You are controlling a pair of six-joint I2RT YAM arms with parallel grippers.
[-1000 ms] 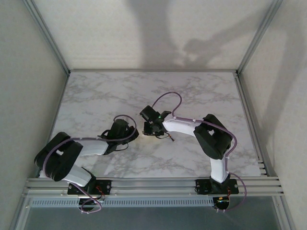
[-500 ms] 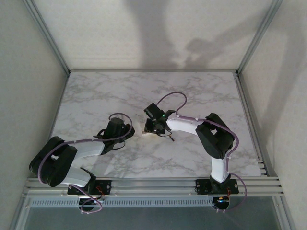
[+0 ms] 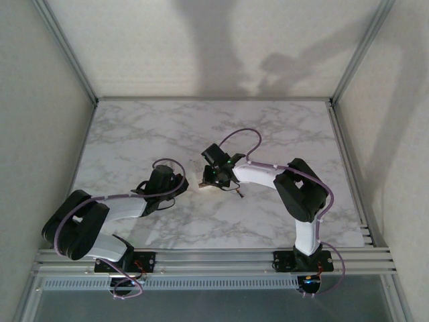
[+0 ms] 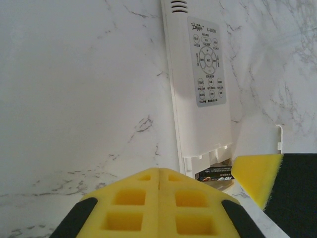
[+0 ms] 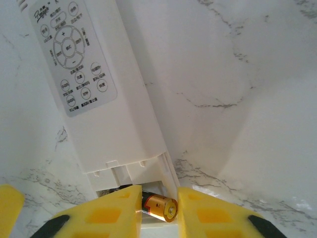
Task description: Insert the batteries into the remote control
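Battery [image 5: 161, 207] between our closing right jaws sits at the remote control's [image 5: 116, 119] open bay; left jaws closed, empty; tilted, we'd jam it.

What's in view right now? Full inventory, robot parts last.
remote control: 1, white with a grey keypad patch, flat on the table between the two grippers, battery bay open at the near end.
battery: 1 clearly seen, dark with a copper end, at the remote's open bay between the right gripper's pads; a second one cannot be made out.
table: 1, white-grey marble, under everything.
rail: 1, silver aluminium, near edge, carrying both arm bases.
left gripper: 1, yellow pads pressed together, empty, just short of the remote's bay end.
right gripper: 1, yellow pads, closing on the battery.
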